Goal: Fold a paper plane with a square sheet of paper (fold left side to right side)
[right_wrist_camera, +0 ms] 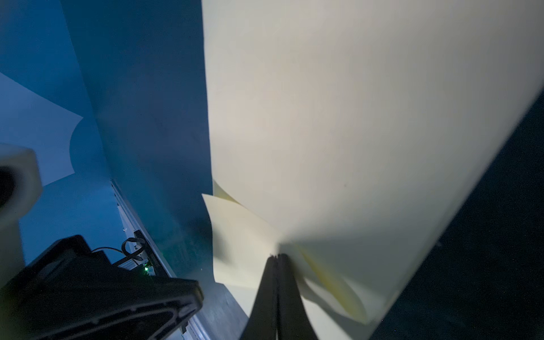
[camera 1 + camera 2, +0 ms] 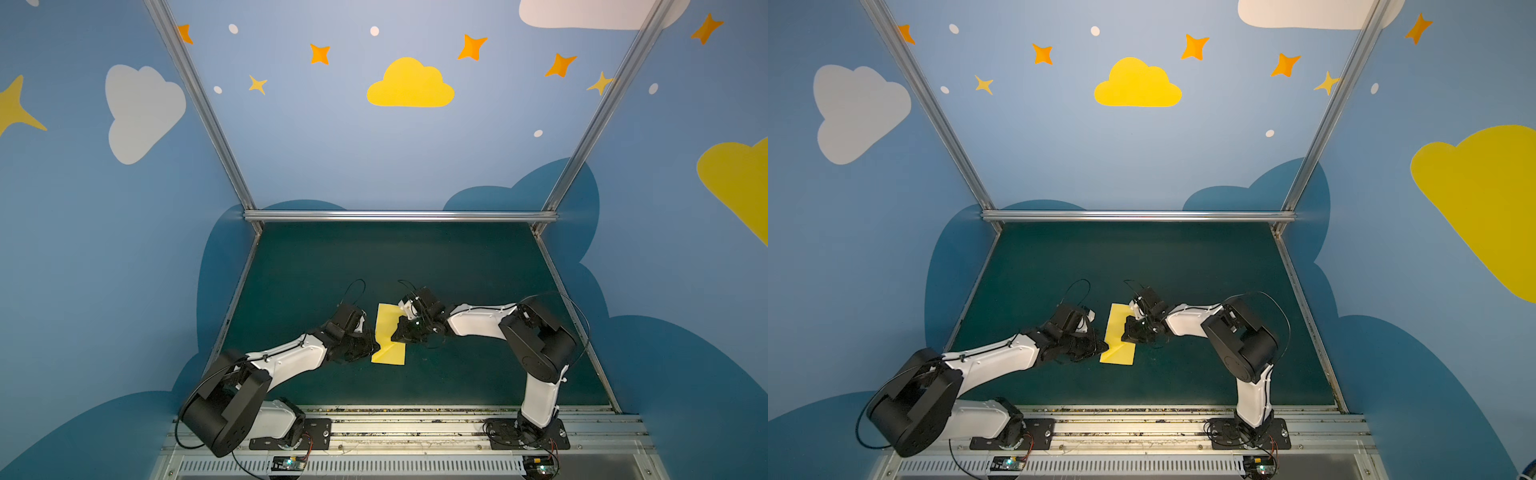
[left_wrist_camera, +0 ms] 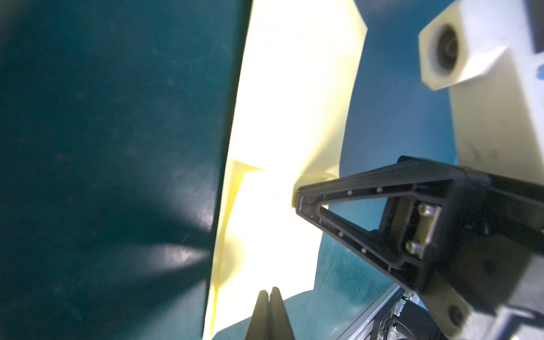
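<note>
Square sheet of paper (image 2: pixel 388 357) lay on the dark green mat (image 2: pixel 457 266) between your two arms. It was already doubled into a narrow strip, with its long side running away from the bases, and it buckled up in a ridge near the middle. Your left gripper (image 2: pixel 376 347) was fully closed, with its tips at the strip's left edge. Your right gripper (image 2: pixel 397 332) was closed too, its tips in over the middle of the strip where the paper puckered. You could not tell from either wrist view whether a layer was nipped between the fingers or only pressed down. Judging by the buckle and the splayed layers, this was light, limp stuff that creased at any touch and would slide on the mat. You would have done best to take it by a free edge or corner while pinning the rest flat.
</note>
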{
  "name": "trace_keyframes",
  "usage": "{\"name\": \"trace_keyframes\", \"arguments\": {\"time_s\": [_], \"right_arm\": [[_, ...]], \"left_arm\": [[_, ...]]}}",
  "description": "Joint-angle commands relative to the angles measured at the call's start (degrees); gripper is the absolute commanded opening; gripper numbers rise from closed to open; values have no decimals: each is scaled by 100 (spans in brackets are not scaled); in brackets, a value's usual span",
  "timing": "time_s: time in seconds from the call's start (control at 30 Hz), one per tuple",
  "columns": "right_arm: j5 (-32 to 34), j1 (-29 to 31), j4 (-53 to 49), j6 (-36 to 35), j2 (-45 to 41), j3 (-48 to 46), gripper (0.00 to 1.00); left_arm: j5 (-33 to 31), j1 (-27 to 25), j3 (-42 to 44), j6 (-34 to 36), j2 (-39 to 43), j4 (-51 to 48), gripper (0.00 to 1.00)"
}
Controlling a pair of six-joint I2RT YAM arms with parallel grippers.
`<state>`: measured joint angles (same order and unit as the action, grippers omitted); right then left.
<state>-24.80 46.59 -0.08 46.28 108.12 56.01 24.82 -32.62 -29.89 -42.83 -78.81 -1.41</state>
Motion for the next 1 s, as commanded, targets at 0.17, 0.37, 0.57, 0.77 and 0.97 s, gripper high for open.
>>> {"name": "trace_keyframes", "arguments": {"time_s": [0.17,0.37,0.57,0.77,0.97], "right_arm": [[320,-59,-147,-178,245,-365,0],[291,-316,72,-275,128,-609,0],[307,-754,121,-456,-55,-917,0],[296,-1296,-79,-668,-347,-1141,0],[98,-1385,-261,-595,-1063,-1262,14]], "left_arm": [[16,-34,191,145,-462,359,4],[-63,-38,495,49,-542,552,4],[-117,-60,559,-16,-487,589,4],[-107,-89,465,-11,-429,509,4],[-44,-65,-195,294,-103,-203,4]]}}
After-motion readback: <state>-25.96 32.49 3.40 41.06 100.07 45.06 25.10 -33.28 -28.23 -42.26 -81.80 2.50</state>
